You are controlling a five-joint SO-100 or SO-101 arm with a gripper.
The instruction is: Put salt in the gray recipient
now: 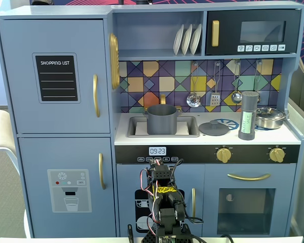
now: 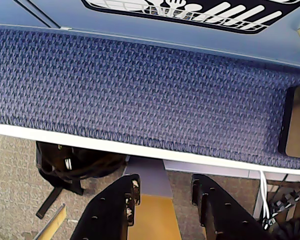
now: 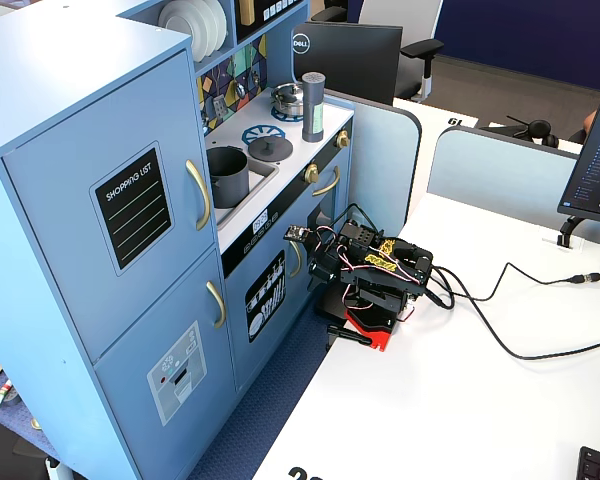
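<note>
The salt shaker (image 1: 248, 115) stands upright on the toy kitchen's counter, near its right end in a fixed view, well above the fingers (image 2: 162, 192) and off to their right. Its long axis is vertical. The gray pot (image 1: 161, 119) sits in the sink, left of the shaker. The arm (image 3: 380, 275) is folded low at the table (image 3: 460, 400) edge nearest the kitchen. The fingers are slightly apart and hold nothing

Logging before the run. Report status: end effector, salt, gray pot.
End effector open, empty, arm folded low. Salt shaker upright on the stove, untouched. Gray pot in the sink, lid off beside it. Nothing blocking.
</note>
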